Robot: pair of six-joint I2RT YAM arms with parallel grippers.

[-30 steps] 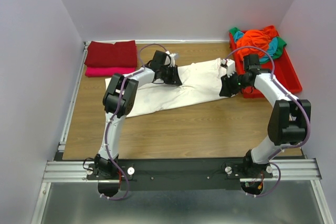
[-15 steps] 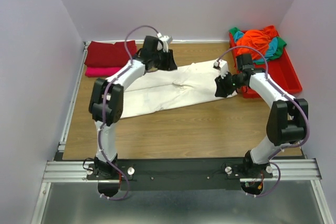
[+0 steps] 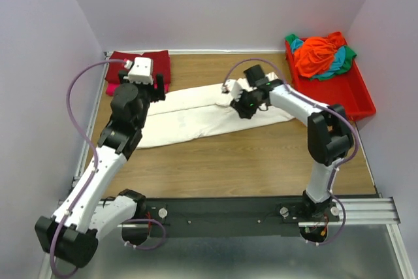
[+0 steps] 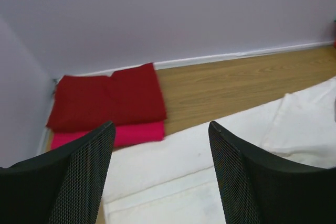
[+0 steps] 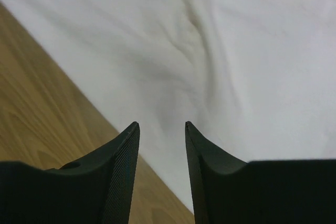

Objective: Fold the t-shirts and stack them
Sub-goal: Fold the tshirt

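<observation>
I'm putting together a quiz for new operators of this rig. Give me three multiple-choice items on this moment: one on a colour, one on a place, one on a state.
1. Which colour tops the heap in the red tray?
A. orange
B. white
C. pink

2. Where does the folded dark red t-shirt lie?
A. in the red tray
B. on the folded pink t-shirt
C. under the white t-shirt

3. How do the left arm's fingers stand?
A. shut on the white t-shirt
B. shut on nothing
C. apart, holding nothing

Answers:
1. A, the orange t-shirt sits uppermost there.
2. B, a pink edge shows beneath it at the far left corner.
3. C, the left wrist view shows the white t-shirt and wood through the wide gap.
</observation>
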